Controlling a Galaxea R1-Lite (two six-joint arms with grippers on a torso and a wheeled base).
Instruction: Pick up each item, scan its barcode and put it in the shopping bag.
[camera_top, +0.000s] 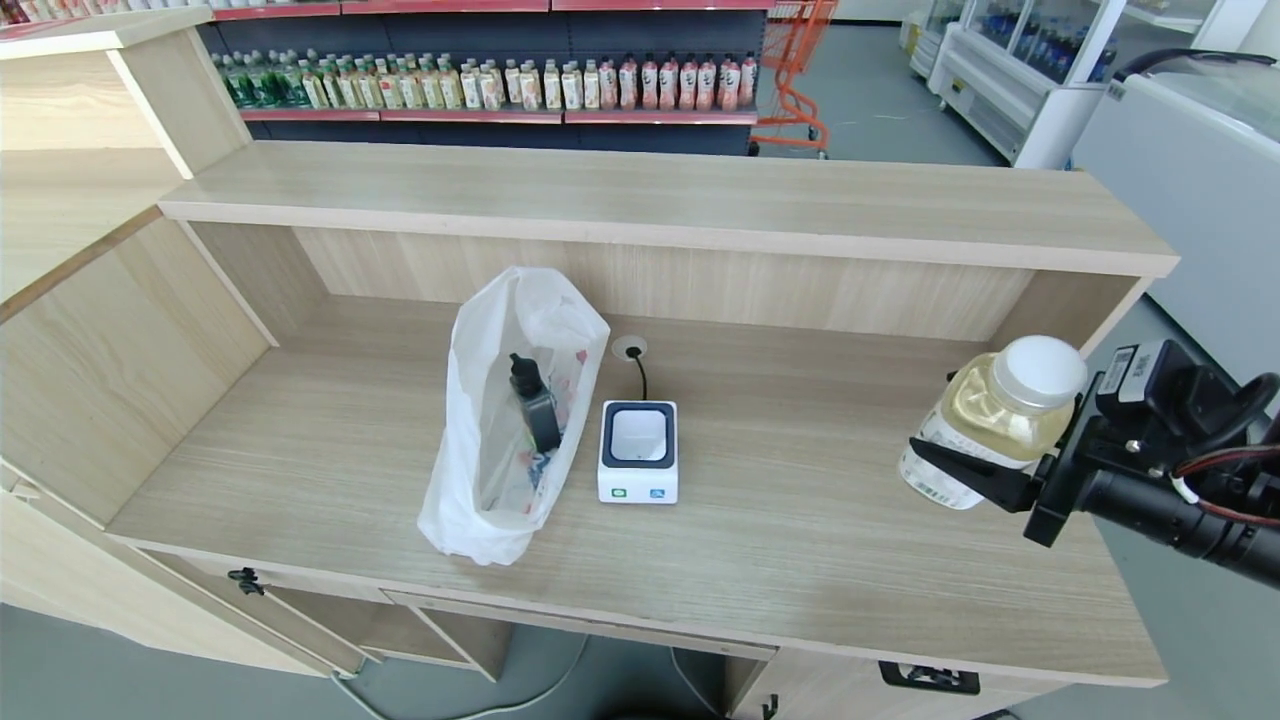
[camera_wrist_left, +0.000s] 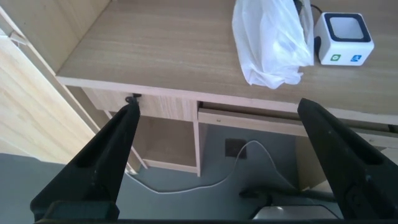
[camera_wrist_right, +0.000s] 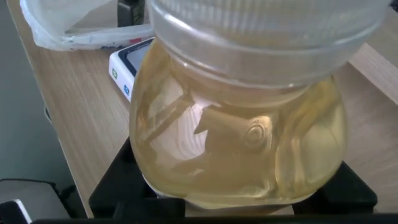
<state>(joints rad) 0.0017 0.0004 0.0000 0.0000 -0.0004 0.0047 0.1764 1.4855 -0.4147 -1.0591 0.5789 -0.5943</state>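
Your right gripper (camera_top: 970, 450) is clamped on one clear plastic bottle (camera_top: 1000, 410) of pale yellow liquid. The bottle has a wide white cap and a white label at its base. It hangs tilted above the right end of the light wood-grain counter (camera_top: 800, 540). Your left gripper (camera_wrist_left: 219, 104) is spread wide and holds nothing, below the counter's front edge.

One white boxy scanner (camera_top: 638, 450) with a dark window sits mid-counter. Just beside it stands one translucent white plastic shopping bag (camera_top: 490, 440), with one dark bottle-like item (camera_top: 535, 405) upright inside. Other contents are too unclear to count.

Beyond the counter's raised ledge you see shop shelves of drink bottles (camera_top: 480, 85), an orange trolley (camera_top: 795, 70) and white freezer chests (camera_top: 1180, 150).
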